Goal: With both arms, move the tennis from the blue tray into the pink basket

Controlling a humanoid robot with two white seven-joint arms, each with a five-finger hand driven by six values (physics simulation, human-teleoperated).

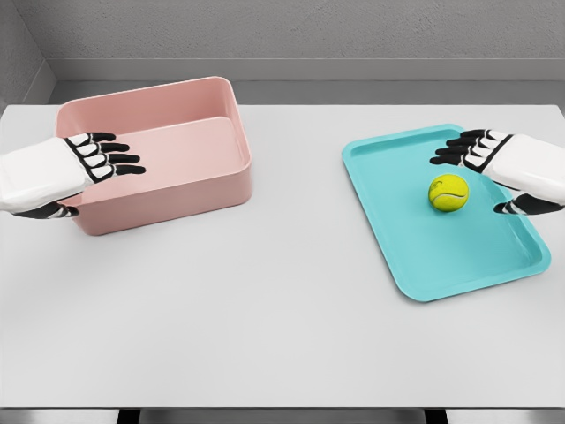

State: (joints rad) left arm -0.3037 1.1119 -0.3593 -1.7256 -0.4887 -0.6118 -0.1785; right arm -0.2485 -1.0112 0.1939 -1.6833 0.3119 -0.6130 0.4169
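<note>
Tennis ball (448, 192) sits on the blue tray (415, 256), just beside the right hand (512, 172), whose fingers are spread and hold nothing, apparently poised to grasp. Over the pink basket (212, 190), the left hand (62, 172) hovers open and empty, likely ready to receive.

Head camera looks down onto the table (265, 291).

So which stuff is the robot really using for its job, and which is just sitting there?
For the job:
- tennis ball, lying on the blue tray
- pink basket
- left hand, open over the basket
- right hand, open beside the ball

Just there:
- white table underneath; nothing else lies about
</note>
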